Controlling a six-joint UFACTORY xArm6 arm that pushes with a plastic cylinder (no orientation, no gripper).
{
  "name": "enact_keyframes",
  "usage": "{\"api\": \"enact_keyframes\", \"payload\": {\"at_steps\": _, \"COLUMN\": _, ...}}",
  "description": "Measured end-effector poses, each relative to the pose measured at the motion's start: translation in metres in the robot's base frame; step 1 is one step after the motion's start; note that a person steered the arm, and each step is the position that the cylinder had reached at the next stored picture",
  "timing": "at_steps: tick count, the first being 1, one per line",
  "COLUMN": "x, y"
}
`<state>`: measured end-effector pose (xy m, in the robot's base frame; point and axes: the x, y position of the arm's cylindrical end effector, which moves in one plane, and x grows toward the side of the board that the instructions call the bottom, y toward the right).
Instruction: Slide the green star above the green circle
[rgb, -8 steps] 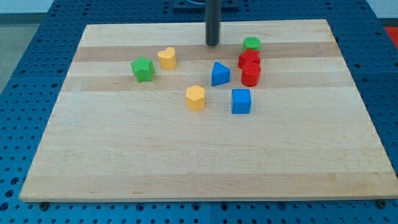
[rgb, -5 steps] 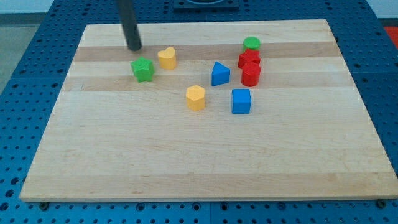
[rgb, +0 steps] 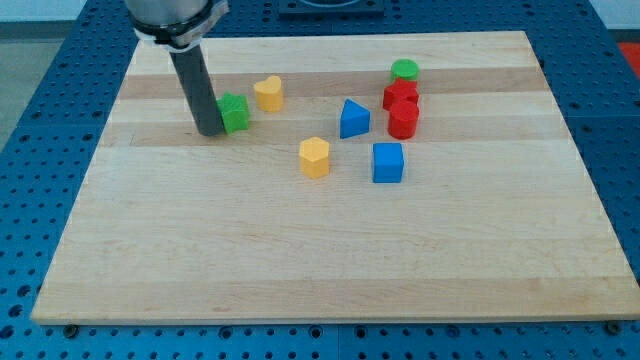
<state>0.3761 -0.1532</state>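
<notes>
My tip (rgb: 211, 131), a bare rod with no end effector to open or close, touches the left side of the green star (rgb: 234, 112), which looks light, stiff and apt to spin unless pushed through its middle toward the green circle (rgb: 405, 70).

rod: straight, dark grey, round | my tip (rgb: 211, 131): blunt, flat-ended | mount: wider grey collar above

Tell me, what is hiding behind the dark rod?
Part of the green star is behind my rod. My tip sits at the star's left side, covering its left edge, so whether they touch cannot be seen. The rest of the star and the wooden board show around my rod.
</notes>
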Motion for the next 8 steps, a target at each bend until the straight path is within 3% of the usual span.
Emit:
{"api": "enact_keyframes", "payload": {"at_steps": 3, "x": -0.049, "y": 0.007}}
{"api": "enact_keyframes", "payload": {"at_steps": 4, "x": -0.045, "y": 0.014}}
{"api": "enact_keyframes", "payload": {"at_steps": 5, "x": -0.003, "y": 0.014}}
{"api": "enact_keyframes", "payload": {"at_steps": 6, "x": 0.011, "y": 0.022}}
{"api": "enact_keyframes", "payload": {"at_steps": 8, "x": -0.041, "y": 0.037}}
